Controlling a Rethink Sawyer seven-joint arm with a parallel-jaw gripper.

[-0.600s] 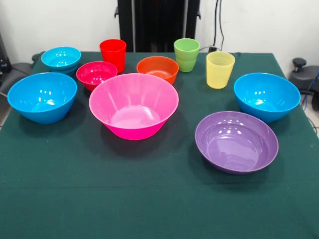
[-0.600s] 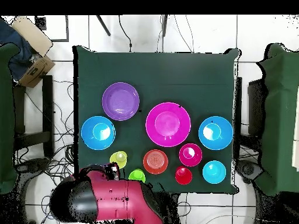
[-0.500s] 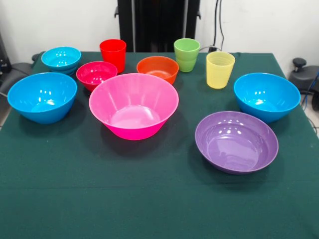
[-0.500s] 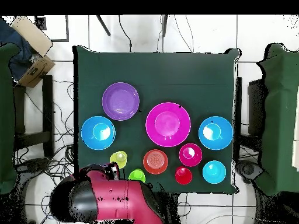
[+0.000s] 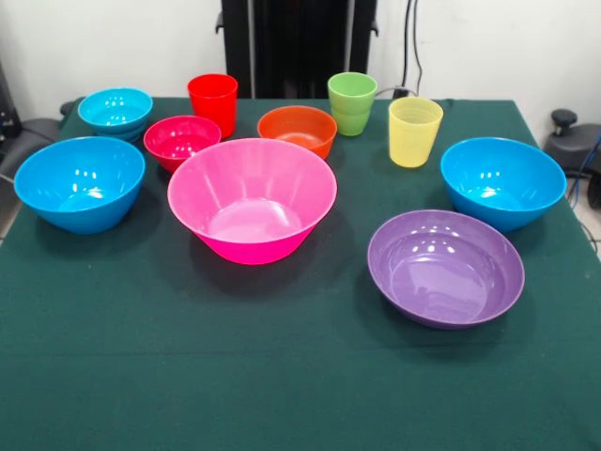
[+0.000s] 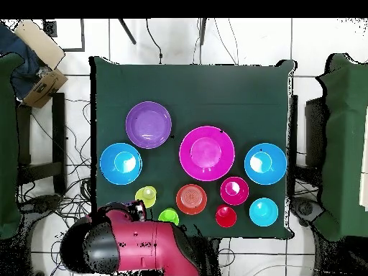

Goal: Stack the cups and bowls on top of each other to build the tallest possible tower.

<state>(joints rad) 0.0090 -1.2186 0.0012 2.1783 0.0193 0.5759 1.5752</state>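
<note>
Nearest on the green tabletop sits the wide purple bowl, right of centre in the front view. Just beyond it, in the middle, is the big pink bowl, empty, with nothing stacked in it. One blue bowl stands at the left and the other blue bowl at the right, each well apart from the pink one. Behind the pink bowl sit the small magenta-red bowl and the orange bowl. The yellow cup stands upright near the right blue bowl. Farthest back are the cyan bowl, the red cup and the green cup, both upright. In the overhead view the red arm is held high beside the tabletop's edge; whether the hand is wide or narrow, I cannot tell.
</note>
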